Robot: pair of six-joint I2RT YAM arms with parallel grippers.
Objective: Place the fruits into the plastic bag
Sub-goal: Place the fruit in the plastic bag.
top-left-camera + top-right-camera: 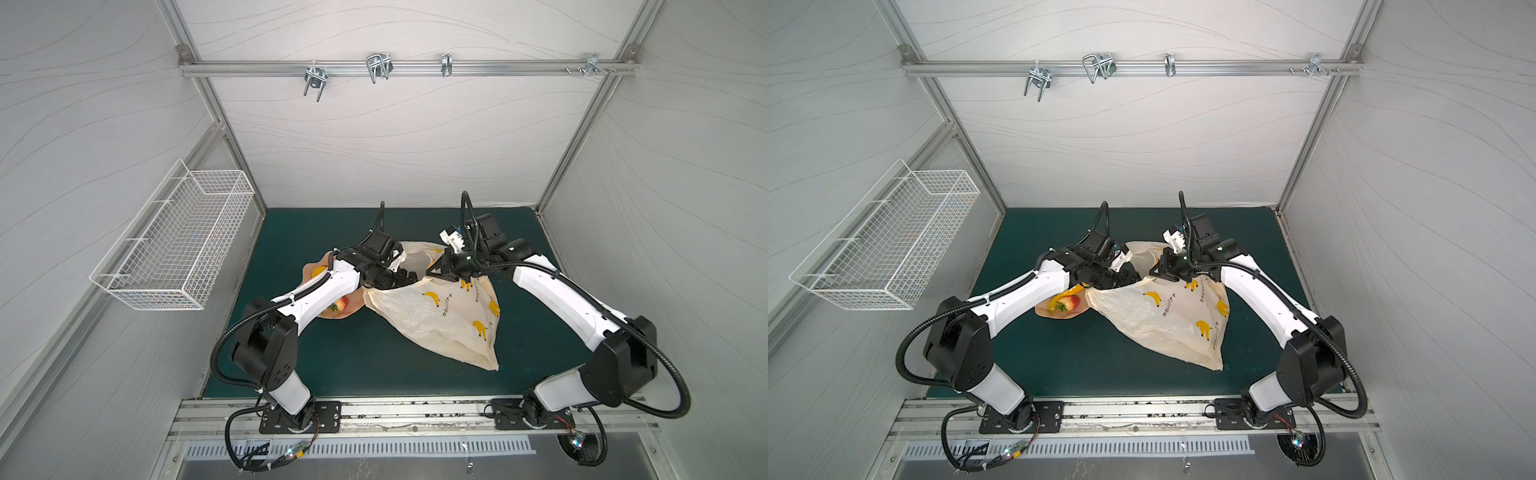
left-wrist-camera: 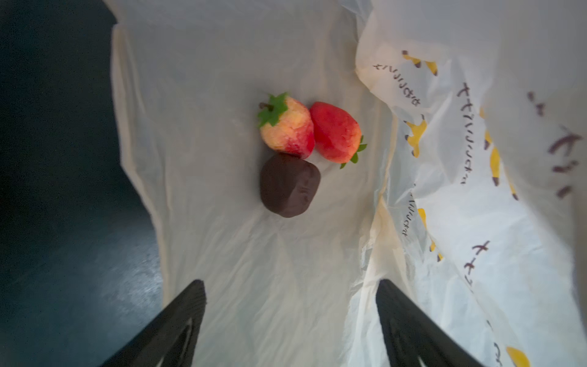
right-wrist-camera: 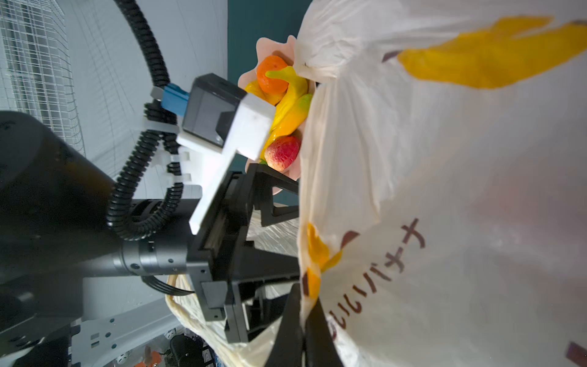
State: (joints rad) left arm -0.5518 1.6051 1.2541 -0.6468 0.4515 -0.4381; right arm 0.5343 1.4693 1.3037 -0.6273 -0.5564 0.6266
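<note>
- 3 toy fruits lie inside the plastic bag (image 1: 440, 328), as my left wrist camera shows: a pale strawberry (image 2: 286, 127), a red strawberry (image 2: 335, 133) and a dark brown lumpy fruit (image 2: 289, 186). All 3 touch in 1 cluster on the bag's inner sheet.
- My left claw (image 2: 291, 282) is open. Its 2 black fingers are spread wide with nothing between them, and they point into the bag's mouth toward the cluster, which lies apart from the fingertips.
- My right claw (image 3: 306, 302) is closed, pinching the bag's upper rim and holding it raised off the lower sheet.
- In both top views the bag sits at the centre of the frame on the green mat (image 1: 332, 357). Its mouth faces left and its closed bottom points to the lower right.
- Just left of the mouth lies the pinkish scalloped plate (image 1: 1059, 317), partly under my left arm, with the bag's edge overlapping it.
- On that plate rest 1 orange (image 3: 271, 74), yellow bananas (image 3: 292, 105) and a 3rd strawberry (image 3: 282, 152), with the bananas between the other 2.
- How many bananas there are, I cannot tell.
</note>
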